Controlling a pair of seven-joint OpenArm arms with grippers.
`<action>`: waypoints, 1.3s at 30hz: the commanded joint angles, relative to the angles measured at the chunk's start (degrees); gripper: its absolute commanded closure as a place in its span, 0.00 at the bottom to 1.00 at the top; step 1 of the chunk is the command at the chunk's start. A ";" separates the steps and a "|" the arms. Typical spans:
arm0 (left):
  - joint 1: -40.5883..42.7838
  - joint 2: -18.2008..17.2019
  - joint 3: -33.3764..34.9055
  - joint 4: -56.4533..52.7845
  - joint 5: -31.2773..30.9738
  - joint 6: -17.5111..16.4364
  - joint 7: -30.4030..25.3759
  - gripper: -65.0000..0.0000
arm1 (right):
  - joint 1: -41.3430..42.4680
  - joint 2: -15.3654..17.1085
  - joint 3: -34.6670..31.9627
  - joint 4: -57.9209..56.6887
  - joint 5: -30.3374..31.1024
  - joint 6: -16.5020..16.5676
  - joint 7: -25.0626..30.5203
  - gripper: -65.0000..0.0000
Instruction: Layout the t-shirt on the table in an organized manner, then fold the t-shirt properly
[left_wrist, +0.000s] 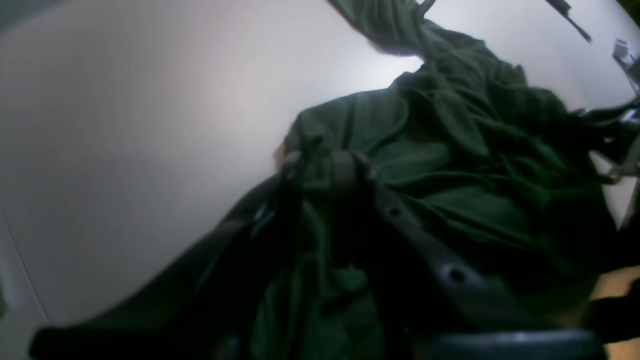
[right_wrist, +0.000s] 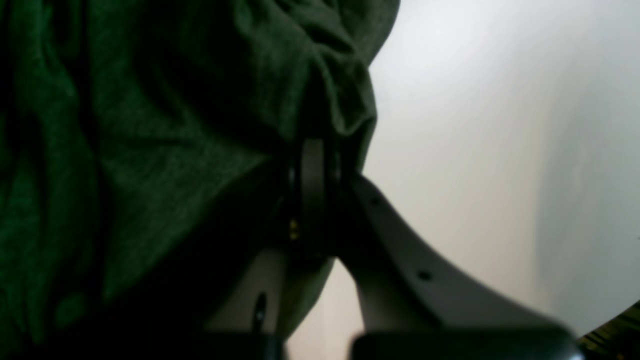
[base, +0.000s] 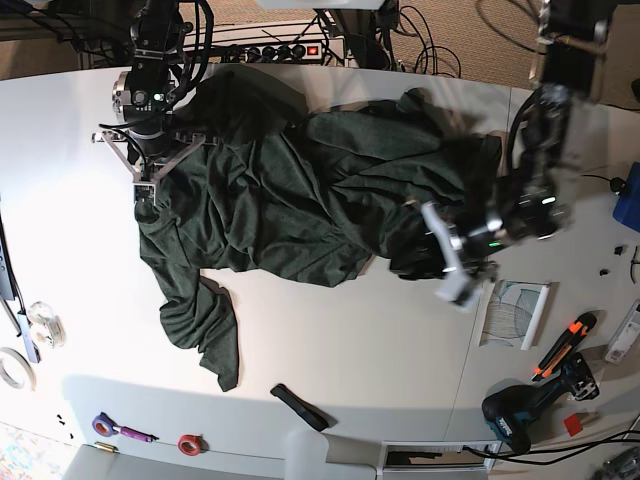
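Note:
A dark green t-shirt (base: 300, 195) lies crumpled across the white table (base: 350, 340), with one part trailing down toward the front left (base: 205, 330). My right gripper (base: 148, 205) is at the shirt's left edge, and in the right wrist view it (right_wrist: 320, 150) is shut on a bunched fold of the cloth (right_wrist: 175, 125). At the shirt's right end, my left gripper (base: 425, 262) is tilted and blurred. The left wrist view shows it (left_wrist: 317, 162) still closing, slightly open, above the gathered fabric (left_wrist: 450, 150), which piles up beyond the fingers.
A black strip (base: 300, 407) lies near the table's front edge. Tape rolls (base: 12, 370), a red roll (base: 188, 443) and a purple marker (base: 125, 432) sit at the front left. A paper sheet (base: 515, 312), orange tool (base: 560, 345) and drill (base: 530, 405) are at the right. Cables and a power strip (base: 270, 50) run behind.

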 joint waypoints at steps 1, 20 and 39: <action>-2.25 0.50 1.88 -1.09 0.81 0.02 -1.03 0.88 | 0.46 0.33 0.09 0.85 -0.09 -0.20 0.94 1.00; -15.56 11.67 12.87 -23.85 0.22 0.28 -0.52 1.00 | -1.25 0.33 0.13 -5.57 -7.30 -4.57 -0.55 1.00; -24.76 10.45 13.49 -37.68 18.91 11.10 -8.72 1.00 | 0.81 0.35 0.13 -12.04 -10.19 -4.98 -0.81 1.00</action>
